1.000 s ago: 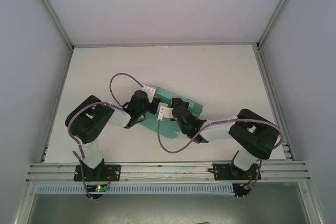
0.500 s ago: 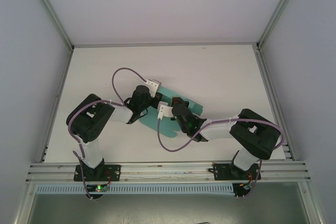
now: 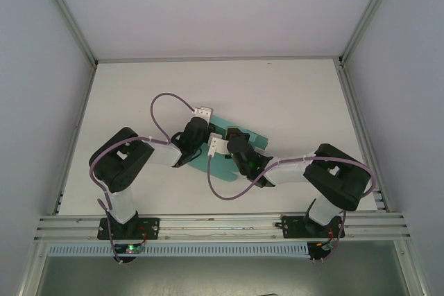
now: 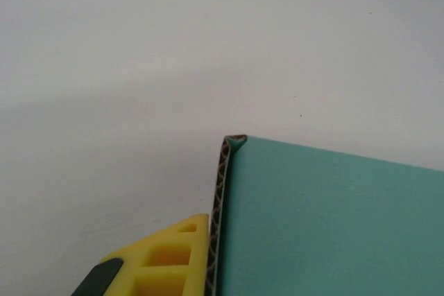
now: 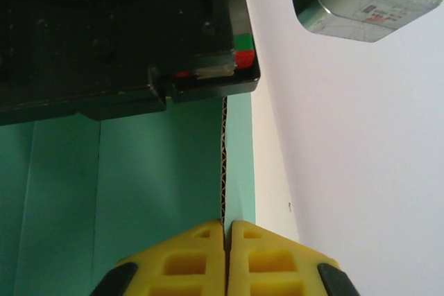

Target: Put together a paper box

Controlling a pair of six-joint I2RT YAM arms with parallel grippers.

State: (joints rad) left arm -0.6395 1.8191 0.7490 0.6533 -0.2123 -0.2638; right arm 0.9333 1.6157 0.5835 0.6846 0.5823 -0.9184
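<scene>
Now we see the paper box (image 3: 220, 166) lying at the middle of the table (image 3: 298, 102) between our two arms, one teal panel standing on edge. Our right gripper (image 5: 226, 233) has its yellow fingers pressed together on that panel's corrugated edge. Our left gripper (image 3: 211, 129) sits just opposite, clamped on the card: one yellow finger (image 4: 170, 258) lies against its face, the other hidden behind it

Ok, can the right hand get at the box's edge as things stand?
Probably yes: the right hand is at the box, fingers closed on its thin edge. The left arm sits close ahead but does not block it.
</scene>
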